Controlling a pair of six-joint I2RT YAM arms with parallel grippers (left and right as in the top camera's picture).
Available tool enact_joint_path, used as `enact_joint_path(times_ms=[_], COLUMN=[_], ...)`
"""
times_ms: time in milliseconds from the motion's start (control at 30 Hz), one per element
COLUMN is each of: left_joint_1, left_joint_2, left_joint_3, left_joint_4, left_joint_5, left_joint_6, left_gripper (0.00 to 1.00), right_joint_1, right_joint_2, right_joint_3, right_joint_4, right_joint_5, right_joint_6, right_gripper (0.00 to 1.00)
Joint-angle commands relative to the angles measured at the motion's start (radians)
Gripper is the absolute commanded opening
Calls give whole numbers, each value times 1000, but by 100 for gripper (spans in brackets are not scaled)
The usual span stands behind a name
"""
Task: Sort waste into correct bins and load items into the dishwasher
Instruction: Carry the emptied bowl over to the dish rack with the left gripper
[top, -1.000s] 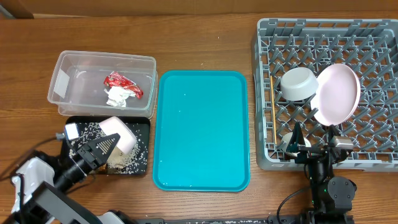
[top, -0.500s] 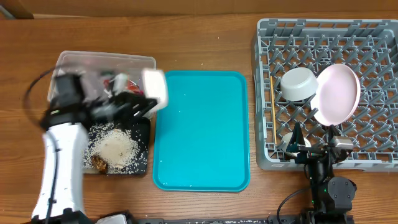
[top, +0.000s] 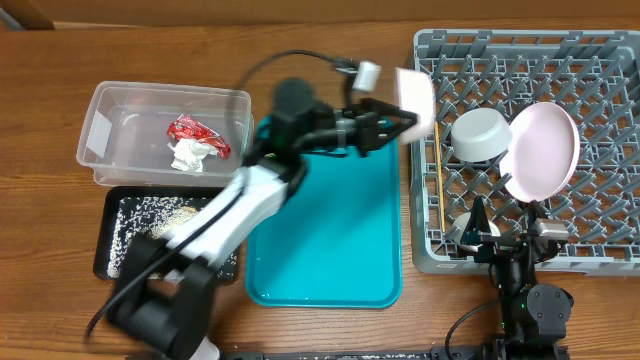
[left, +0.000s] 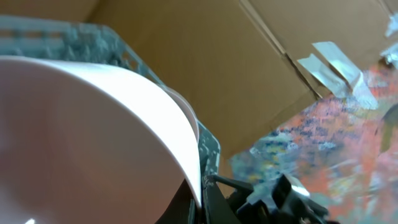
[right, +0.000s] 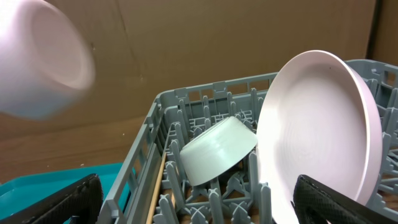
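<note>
Small white bowl (top: 416, 97) tipped on side in air above left edge of grey dish rack (top: 600, 60); mouth direction unclear. Bowl sits at tips of left gripper (top: 398, 118), fingers clamped on its rim. Right gripper (top: 497, 235) low at rack's near edge, fingers (right: 56, 199) spread wide, empty. Plate (right: 317, 137), white bowl (right: 217, 149) and chopsticks (right: 157, 186) in rack.

Overhead: bright, even soft light from above, faint shadows; only the left arm (top: 240, 200) is motion-smeared, rest sharp. Left wrist: whole frame smeared, bowl (left: 93, 137) too close and soft, nearly blown out along its lit edge. Right wrist: dimmer, warmer; rack (right: 205, 186) and plate (right: 317, 137) crisp with a mild sheen on the plate, bowl at top left blurred.
</note>
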Motion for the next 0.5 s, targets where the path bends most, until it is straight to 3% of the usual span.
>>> enact_joint_path(times_ms=[0, 233, 467], left_joint_1=[-49, -87, -78], left_joint_2=[135, 307, 352], left_joint_3=[130, 323, 329], left_joint_4=[15, 15, 8], left_joint_5=[-29, -29, -76], left_joint_6=[-138, -101, -105], left_gripper=[4, 4, 4], right_joint_1=[-6, -6, -6], right_joint_2=[-8, -8, -8], right_joint_3=[-10, -10, -10], right_joint_4=[4, 3, 4], right_joint_5=[-2, -2, -2], right_joint_6=[0, 0, 0], right_gripper=[100, 100, 100])
